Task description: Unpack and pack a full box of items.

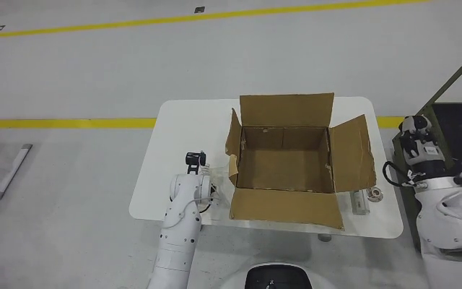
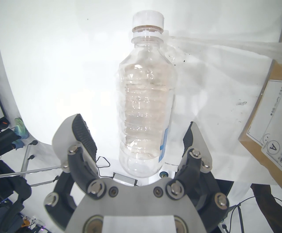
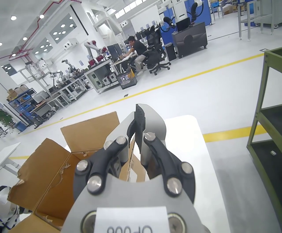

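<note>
Big open workshop hall, pale grey glossy floor (image 1: 108,72) all round. One yellow line (image 1: 216,15) is taped across it on the far side, and a wider yellow stripe (image 1: 72,123) passes behind the white, round-cornered surface (image 1: 180,159). An olive-green metal rack (image 3: 267,66) stands just off the surface's right end. Further back there are rows of workbenches (image 3: 66,88) piled with gear, a few black office chairs (image 3: 157,58), a low black cabinet (image 3: 189,39) and blue shelving (image 3: 21,106) next to a potted plant (image 3: 5,118). White walls and a high ceiling with round spotlights (image 3: 13,18), so it's all pretty bright.
</note>
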Robot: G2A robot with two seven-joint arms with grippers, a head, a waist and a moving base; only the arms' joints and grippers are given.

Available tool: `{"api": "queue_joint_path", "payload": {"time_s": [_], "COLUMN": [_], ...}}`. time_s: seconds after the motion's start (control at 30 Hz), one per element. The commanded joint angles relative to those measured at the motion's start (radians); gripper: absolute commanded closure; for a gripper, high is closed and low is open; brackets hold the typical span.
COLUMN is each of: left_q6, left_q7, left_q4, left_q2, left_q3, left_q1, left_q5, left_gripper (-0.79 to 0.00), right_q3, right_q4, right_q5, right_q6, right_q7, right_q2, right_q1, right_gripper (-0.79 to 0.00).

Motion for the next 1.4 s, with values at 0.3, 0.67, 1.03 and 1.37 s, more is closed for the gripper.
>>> {"api": "queue_joint_path", "payload": {"time_s": [0.3, 0.67, 1.03, 1.37], "left_q6": [0.006, 0.007, 0.018, 0.038], "left_q7": [0.033, 0.043, 0.028, -0.033], "left_q4": [0.093, 0.098, -0.006, -0.271], "left_q2": [-0.002, 0.001, 0.009, 0.019], "left_q3": [0.011, -0.003, -0.031, -0.091], "left_q1": [-0.029, -0.028, 0.004, 0.047], "left_q5": [-0.006, -0.023, -0.017, -0.045], "left_gripper": [-0.114, 0.000, 0.000, 0.000], "right_q3": [-0.015, -0.002, -0.046, -0.114], "right_q4": [0.001, 0.051, 0.178, 0.283], "right_q5": [0.031, 0.214, 0.257, 0.253], "right_q6": [-0.008, -0.006, 0.018, -0.005], "right_q7": [0.018, 0.164, 0.276, 0.298], "right_q2": [0.004, 0.011, 0.021, 0.026], "right_q1": [-0.006, 0.012, 0.084, 0.137], "right_gripper": [0.000, -0.785, -0.690, 0.000]}}
